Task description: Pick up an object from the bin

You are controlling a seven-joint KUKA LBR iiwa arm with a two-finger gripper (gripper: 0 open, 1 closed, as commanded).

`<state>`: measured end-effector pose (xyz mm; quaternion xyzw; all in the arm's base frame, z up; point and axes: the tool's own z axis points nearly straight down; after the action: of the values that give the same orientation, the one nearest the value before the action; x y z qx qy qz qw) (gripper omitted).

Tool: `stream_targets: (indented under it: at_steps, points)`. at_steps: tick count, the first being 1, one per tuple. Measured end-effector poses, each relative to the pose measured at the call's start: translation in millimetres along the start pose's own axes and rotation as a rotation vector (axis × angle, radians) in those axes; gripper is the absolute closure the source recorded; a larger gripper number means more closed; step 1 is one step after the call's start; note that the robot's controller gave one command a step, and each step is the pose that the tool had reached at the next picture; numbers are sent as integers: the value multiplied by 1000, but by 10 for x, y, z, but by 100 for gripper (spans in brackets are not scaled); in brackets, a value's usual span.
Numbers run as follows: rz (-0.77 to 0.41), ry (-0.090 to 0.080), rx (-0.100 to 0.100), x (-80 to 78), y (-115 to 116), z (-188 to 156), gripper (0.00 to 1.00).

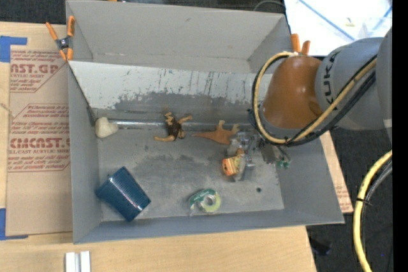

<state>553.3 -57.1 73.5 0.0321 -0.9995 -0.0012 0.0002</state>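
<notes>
Pincer [243, 156]: low at the right of the bin [172, 41]; spread or pressed, I cannot tell.
Thing: small orange piece [230, 167], just beside it.
Risk: I fear a glancing grip nudging it away.

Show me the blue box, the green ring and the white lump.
blue box [123, 194], camera view, middle of its top.
green ring [212, 203], camera view, right side of its band.
white lump [106, 128], camera view, its middle.
</notes>
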Motion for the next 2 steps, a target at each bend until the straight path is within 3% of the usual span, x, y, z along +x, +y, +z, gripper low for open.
stream_targets:
  at_steps: [1,2]
  points:
    - [0,0,0,0,1,-1,100]
    - [12,6,-1,66,63,-710,100]
